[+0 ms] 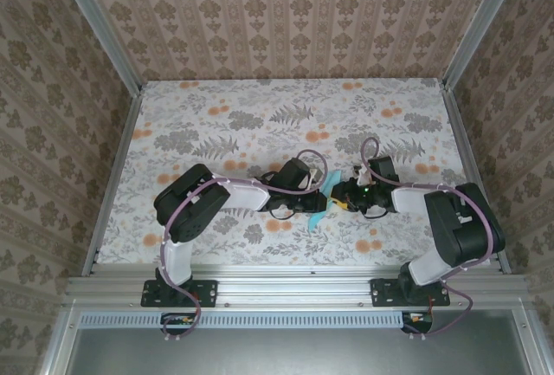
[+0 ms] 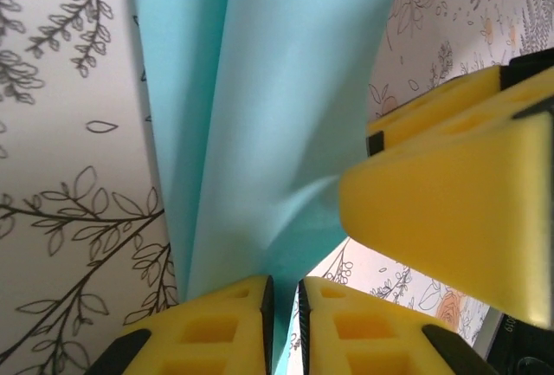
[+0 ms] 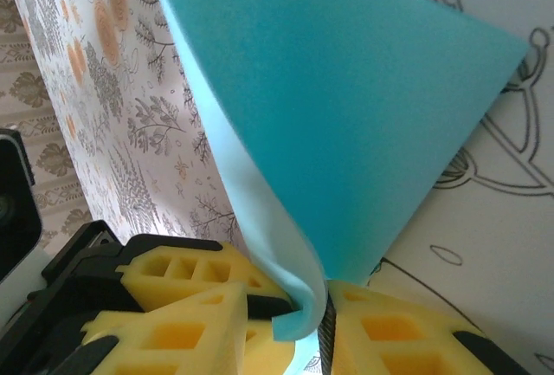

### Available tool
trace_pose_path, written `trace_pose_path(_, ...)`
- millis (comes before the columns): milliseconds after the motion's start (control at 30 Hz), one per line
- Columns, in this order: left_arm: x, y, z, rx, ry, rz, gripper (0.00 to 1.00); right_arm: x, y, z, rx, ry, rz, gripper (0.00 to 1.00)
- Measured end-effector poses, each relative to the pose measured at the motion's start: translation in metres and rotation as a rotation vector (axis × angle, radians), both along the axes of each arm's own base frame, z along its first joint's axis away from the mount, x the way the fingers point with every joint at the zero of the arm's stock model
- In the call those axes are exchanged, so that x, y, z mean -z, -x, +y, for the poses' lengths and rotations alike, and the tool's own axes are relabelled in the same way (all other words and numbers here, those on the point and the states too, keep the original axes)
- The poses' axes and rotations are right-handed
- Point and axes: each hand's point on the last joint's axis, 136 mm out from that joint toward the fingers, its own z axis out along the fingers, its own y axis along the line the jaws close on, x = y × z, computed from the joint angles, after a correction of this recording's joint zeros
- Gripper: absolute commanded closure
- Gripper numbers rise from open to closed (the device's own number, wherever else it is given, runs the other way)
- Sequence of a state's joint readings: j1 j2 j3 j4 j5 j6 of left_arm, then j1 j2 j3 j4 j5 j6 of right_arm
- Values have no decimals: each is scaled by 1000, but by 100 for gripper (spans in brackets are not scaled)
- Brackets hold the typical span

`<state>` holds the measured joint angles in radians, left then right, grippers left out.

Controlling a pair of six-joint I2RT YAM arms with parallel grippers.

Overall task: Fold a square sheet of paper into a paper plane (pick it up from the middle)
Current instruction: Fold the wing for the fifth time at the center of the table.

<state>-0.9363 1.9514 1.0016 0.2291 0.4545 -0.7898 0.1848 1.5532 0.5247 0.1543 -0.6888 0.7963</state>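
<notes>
Slim folded light turquoise paper plane (image 1: 324, 201) up between both arms, over the flowery table (image 1: 260, 115). Left gripper (image 2: 284, 306) pinching its edge. Right gripper (image 3: 316, 310) pinching it too.

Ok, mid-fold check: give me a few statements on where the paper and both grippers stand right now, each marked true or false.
1. The paper plane sits between the two grippers near the middle of the table. True.
2. The left gripper has turquoise paper between its yellow fingers. True.
3. The right gripper hangs well apart from the paper. False: a curled paper edge runs down between its fingers.
4. The paper lies flat as an unfolded square. False: it is creased lengthwise and partly lifted.
5. The paper rests at the table's far edge. False: it is toward the near side, by the arms.
</notes>
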Motion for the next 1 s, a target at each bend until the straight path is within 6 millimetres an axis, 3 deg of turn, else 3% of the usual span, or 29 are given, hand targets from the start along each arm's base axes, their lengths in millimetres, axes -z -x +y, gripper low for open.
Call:
trace_pose_path(233, -1, 3, -2, 34, 14, -10, 79, 2, -2, -1, 4, 1, 7, 70)
trace_pose_path(733, -4, 5, -4, 78, 24, -29, 73, 6, 2, -2, -3, 6, 24, 93)
trace_pose_path(1000, -6, 7, -3, 100, 14, -49, 68, 7, 4, -4, -8, 14, 33, 96)
